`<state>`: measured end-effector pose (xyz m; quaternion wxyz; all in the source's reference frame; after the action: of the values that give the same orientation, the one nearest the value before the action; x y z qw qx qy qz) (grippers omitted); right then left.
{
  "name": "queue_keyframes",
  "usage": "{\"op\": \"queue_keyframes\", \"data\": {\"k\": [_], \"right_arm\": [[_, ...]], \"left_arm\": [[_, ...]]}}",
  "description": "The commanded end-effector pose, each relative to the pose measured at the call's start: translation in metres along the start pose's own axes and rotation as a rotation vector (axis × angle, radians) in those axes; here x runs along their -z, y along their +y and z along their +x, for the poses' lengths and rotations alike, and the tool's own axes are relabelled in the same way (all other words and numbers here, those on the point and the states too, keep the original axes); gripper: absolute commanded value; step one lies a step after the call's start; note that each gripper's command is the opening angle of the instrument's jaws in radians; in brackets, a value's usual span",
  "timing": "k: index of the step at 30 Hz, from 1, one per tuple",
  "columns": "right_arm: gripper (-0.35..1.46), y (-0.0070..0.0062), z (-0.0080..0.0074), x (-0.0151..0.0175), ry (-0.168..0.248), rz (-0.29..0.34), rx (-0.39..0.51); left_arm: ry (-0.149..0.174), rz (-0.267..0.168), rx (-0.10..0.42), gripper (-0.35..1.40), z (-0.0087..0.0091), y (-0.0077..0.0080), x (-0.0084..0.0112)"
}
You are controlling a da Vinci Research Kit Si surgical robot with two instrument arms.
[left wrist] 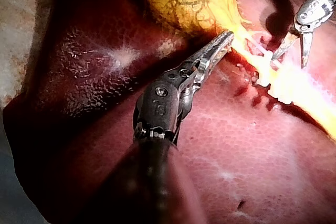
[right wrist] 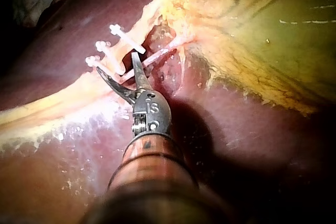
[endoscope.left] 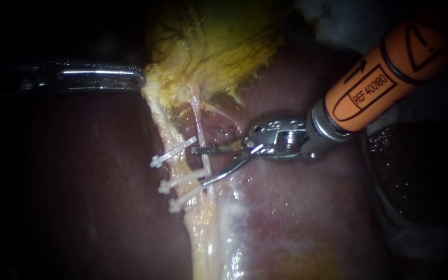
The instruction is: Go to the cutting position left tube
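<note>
Easing the right instrument [endoscope.left: 198, 166], jaws spread, leftward at frame centre to straddle the left tube [endoscope.left: 168, 132] between clips [endoscope.left: 182, 180], left instrument [endoscope.left: 140, 79] pinching the gallbladder [endoscope.left: 219, 46] taut.

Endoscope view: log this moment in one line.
left instrument: jaws shut on gallbladder | right instrument: blades open at tube | clips: three, beside blades
</note>
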<state>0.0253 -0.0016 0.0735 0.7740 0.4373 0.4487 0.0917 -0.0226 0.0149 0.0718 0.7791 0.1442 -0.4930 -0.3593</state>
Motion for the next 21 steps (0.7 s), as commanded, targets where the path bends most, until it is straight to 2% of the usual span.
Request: {"op": "queue_keyframes", "data": {"k": [1, 14, 21], "right_arm": [[1.29, 0.0002, -0.0001, -0.0002, -0.003, 0.003, -0.002], [1.29, 0.0020, -0.0008, -0.0028, -0.031, 0.041, -0.018], [1.29, 0.0026, -0.0004, -0.0041, -0.011, 0.093, -0.027]], "left_arm": [[0.000, 0.000, 0.000, -0.35, 0.0000, 0.0000, 0.0000], [0.000, 0.000, 0.000, -0.35, 0.0000, 0.0000, 0.0000], [0.000, 0.000, 0.000, -0.35, 0.0000, 0.0000, 0.0000]]}}
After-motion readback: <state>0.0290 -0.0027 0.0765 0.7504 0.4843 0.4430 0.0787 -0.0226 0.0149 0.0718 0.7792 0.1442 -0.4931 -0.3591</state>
